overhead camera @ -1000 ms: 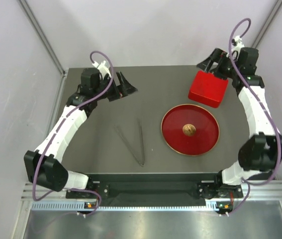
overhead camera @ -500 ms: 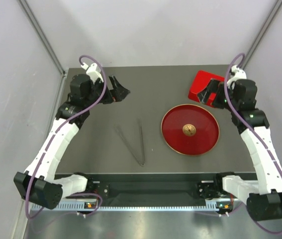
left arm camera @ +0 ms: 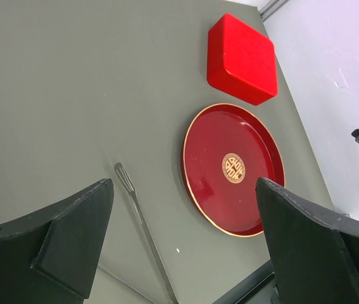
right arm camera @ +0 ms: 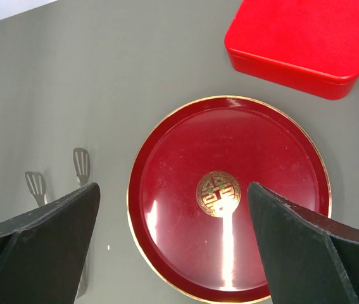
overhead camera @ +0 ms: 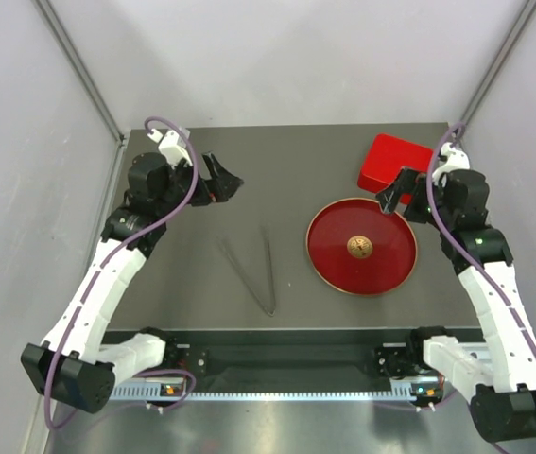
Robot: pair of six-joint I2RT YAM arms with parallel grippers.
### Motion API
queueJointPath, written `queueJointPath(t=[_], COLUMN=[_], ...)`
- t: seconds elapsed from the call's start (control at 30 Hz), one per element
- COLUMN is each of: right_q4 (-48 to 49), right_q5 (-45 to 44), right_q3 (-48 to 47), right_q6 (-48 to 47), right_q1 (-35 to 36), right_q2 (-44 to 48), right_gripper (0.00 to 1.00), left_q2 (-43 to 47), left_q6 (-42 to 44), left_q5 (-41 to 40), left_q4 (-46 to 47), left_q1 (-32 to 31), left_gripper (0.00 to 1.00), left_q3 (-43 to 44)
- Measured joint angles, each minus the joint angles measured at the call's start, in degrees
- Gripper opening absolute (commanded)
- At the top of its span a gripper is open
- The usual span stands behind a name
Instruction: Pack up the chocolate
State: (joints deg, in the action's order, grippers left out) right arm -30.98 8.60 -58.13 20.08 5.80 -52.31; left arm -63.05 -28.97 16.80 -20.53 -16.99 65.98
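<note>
Grey metal tongs (overhead camera: 268, 270) lie nearest me on the dark tabletop (overhead camera: 182, 274), a little left of its middle. Their joined end points at the near edge and their 2 thin legs spread apart towards the far edge.

Just right of them, and clear of them, a round red plate (overhead camera: 338, 260) with a thin gold rim sits flat on the right half of the tabletop. A gold-brown emblem (overhead camera: 360, 248) marks its centre, and the glossy face catches a streak of light.

The right gripper (overhead camera: 392, 194) hangs over the plate's far rim. Its 2 black fingers (right arm camera: 33, 253) are spread wide with nothing between them, and its wrist view looks straight down on the plate.

Across from it, the left gripper (overhead camera: 228, 182) hovers above the left half of the tabletop, towards the far edge and pointing right. Its fingers (left arm camera: 59, 247) are likewise spread wide, gripping nothing.

Farthest off, a flat red box (overhead camera: 395, 163) with rounded corners lies in the far right corner. It is turned at an angle to the edges and sits just beyond the plate without touching it. In the top view the right arm covers part of it.

Where the chocolate is I cannot tell; no view shows a piece.
</note>
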Motion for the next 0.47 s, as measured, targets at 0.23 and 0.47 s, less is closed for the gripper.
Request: queueJointPath(t=[0.23,0.47], right_q4=[-0.1,-0.2], right_q5=[0.0,0.0], right_q3=[0.0,-0.1], right_q6=[0.0,0.0], right_q1=[0.0,0.0], right_q2=[1.1,1.6], right_gripper=[1.0,1.0], left_q2=[1.9,1.9], left_q6=[0.1,0.4], left_q5=[-0.5,-1.2], left_q4=[0.0,0.0], left_q1=[0.0,0.0], left_gripper=[0.98,0.98], left_q3=[-0.1,-0.1])
